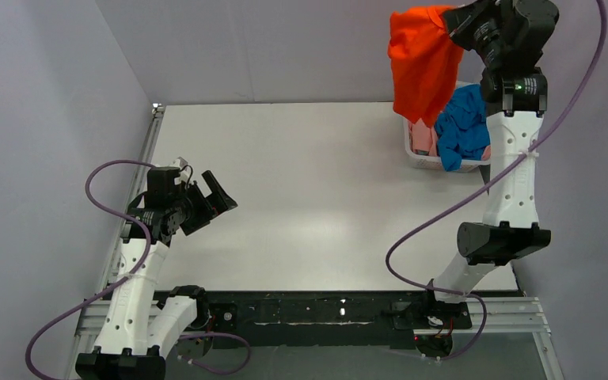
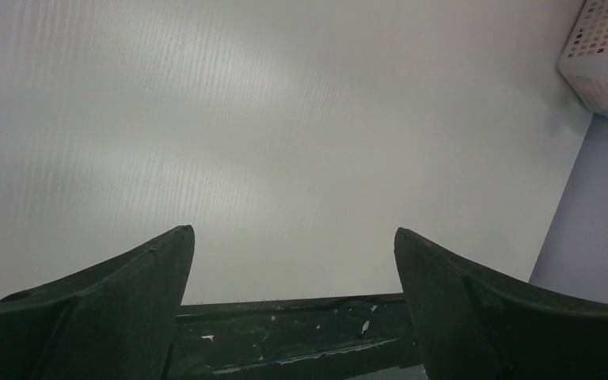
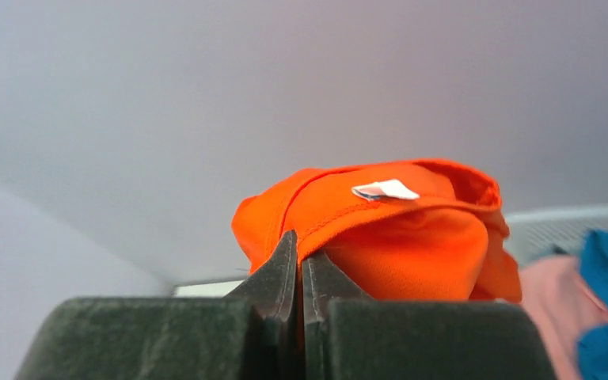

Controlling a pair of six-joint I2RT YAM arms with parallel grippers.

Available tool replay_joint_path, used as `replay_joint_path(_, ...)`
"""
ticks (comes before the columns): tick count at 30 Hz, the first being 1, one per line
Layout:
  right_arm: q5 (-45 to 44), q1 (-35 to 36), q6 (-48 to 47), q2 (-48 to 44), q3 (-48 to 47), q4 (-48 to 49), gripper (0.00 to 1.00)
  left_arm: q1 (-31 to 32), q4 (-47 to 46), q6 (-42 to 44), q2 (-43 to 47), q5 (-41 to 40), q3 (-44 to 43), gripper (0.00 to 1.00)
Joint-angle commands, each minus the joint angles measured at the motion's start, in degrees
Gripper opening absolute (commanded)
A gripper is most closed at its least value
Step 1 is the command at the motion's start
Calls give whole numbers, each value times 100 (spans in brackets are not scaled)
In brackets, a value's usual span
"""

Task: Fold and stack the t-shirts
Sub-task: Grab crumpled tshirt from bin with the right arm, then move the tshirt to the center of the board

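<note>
White worktop [image 1: 309,198] bears a basket [image 1: 416,156] at far right with blue t-shirt [image 1: 461,127] and pink t-shirt [image 1: 421,136]; right gripper [image 3: 299,253] pinches orange-red t-shirt [image 1: 419,63] above it; left gripper [image 2: 293,231] gapes wide, holding nothing.

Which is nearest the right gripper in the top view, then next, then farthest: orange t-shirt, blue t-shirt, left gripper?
1. orange t-shirt: shut in the right gripper, hanging at far right.
2. blue t-shirt: below it, in the basket.
3. left gripper: open, across the table at the left.
</note>
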State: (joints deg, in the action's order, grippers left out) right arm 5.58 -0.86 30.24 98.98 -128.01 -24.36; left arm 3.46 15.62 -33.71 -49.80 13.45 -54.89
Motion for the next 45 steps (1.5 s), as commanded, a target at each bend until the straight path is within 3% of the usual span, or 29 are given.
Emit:
replay_joint_path(1, 1034, 504, 287, -479, -535, 70, 1, -34, 459, -25, 150, 136, 45, 100)
replay_joint_path(6, 1955, 1354, 540, -885, -409, 133, 1, -33, 507, -91, 262, 122, 32, 100)
replay_joint_path(12, 3127, 2376, 1009, -1058, 785, 504, 1, -35, 1027, -109, 505, -231, -97, 100)
replay_joint_path(19, 2754, 2608, 669, -1187, 3626, 392, 1, -33, 1483, -73, 734, -419, 14, 100)
replay_joint_path(23, 1288, 2606, -426, -797, 4152, -722, 27, -37, 1571, -197, 605, -339, 227, 100)
replay_joint_path(25, 205, 2609, -870, -523, 4000, -1378, 63, -33, 1548, -318, 440, -249, 343, 99)
replay_joint_path(27, -1019, 2617, -992, -407, 3789, -2037, 77, -37, 1439, -458, 233, -156, 473, 100)
replay_joint_path(29, -1541, 2626, -1027, -499, 3845, -2197, 81, -34, 1201, -548, -7, 7, 580, 100)
replay_joint_path(35, -1421, 2939, -948, -1826, 5295, -1478, 86, -36, 329, -807, -926, 190, 604, 100)
replay_joint_path(40, -658, 3068, -605, -3059, 6991, -676, 86, 18, -788, -1089, -2384, 516, 229, 100)
replay_joint_path(45, 108, 3108, -244, -3630, 8092, -267, 83, 262, -1001, -878, -4245, 513, -787, 100)
